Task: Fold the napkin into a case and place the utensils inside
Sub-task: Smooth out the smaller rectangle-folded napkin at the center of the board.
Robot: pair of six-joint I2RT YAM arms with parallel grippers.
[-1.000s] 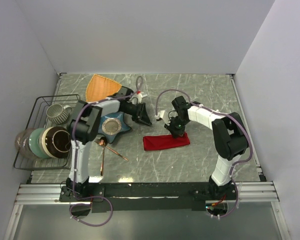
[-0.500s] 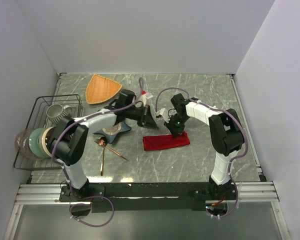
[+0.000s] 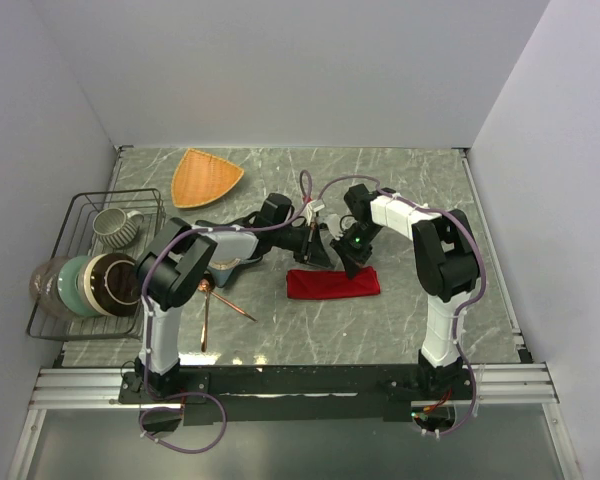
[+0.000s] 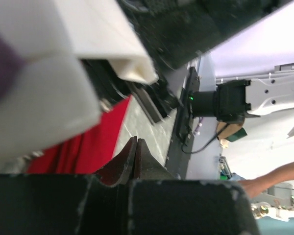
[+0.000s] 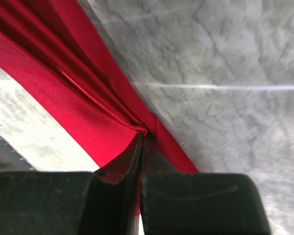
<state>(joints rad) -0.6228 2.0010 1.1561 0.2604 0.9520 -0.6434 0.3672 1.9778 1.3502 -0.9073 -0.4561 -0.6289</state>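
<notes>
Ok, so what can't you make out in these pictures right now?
- Top view: the blue dish is mostly hidden under the left arm.
- Top view: the utensils are too small to tell apart.
- Top view: the napkin has part of its far edge covered by the right gripper.
- Left wrist view: a blurred white arm part blocks most of the napkin.

No text, label or number is readable, on the napkin (image 3: 332,284) or elsewhere; the blurred left wrist view may hide some.
</notes>
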